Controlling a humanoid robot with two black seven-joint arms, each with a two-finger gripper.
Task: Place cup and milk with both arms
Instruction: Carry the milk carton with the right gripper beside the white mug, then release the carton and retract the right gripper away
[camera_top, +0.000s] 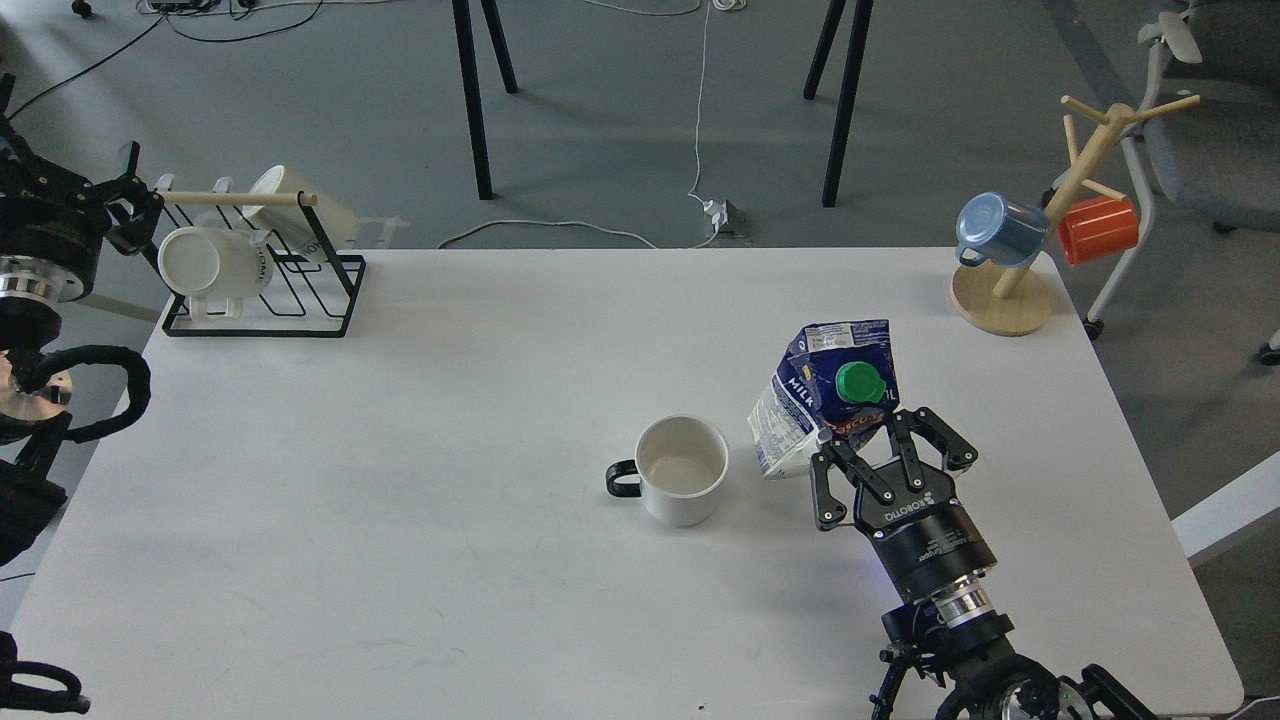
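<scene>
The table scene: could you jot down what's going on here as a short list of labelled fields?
milk carton: tilted, gripped low down by the right gripper
cup: upright on the table, left of the carton, handle pointing left, nothing touching it
left gripper: far left, by the black wire rack holding white mugs; fingers unclear
mug tree: far right corner, carrying a blue mug and an orange mug

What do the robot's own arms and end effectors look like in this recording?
The right end effector is black, with two linked fingers, white ROBOTIQ lettering on its palm and a silver ring at the wrist. The left arm is black too, with silver joint rings and a looping black cable; its end effector's details cannot be made out.
</scene>
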